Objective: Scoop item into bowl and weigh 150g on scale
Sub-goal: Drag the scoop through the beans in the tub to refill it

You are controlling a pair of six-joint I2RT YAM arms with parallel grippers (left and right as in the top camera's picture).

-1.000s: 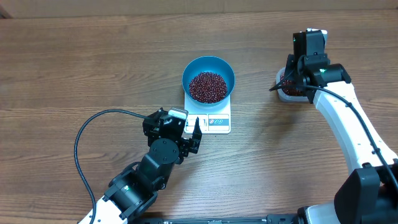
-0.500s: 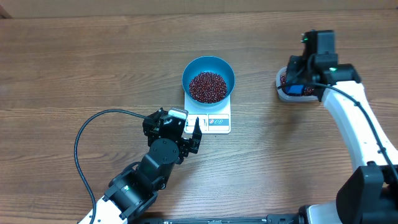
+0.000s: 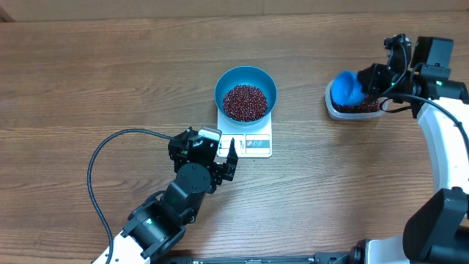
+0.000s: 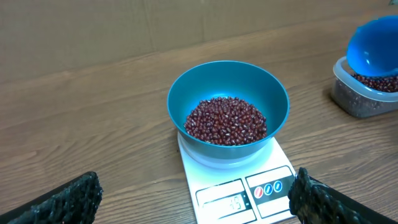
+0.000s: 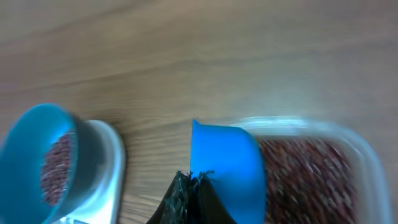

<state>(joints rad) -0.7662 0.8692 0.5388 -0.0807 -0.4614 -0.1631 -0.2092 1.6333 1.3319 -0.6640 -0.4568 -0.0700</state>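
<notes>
**At centre, bowl (image 3: 245, 79) on scale (image 3: 253, 144); at 3 o'clock, scoop (image 3: 347, 88) over tub (image 3: 352, 111)**

I see the bowl seated on the scale, beans (image 3: 245, 102) heaped inside, display edge at 6 o'clock. My left gripper (image 3: 226, 155) sits just beside the scale at 7 o'clock, jaws spread wide, holding nothing. My right gripper (image 5: 189, 190) is clamped on the blue scoop, tilted above the bean-filled clear tub.

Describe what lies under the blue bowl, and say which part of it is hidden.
The bowl rests on the white scale. Only the scale's front strip shows, with its display and buttons; the weighing surface beneath the bowl is covered.
</notes>
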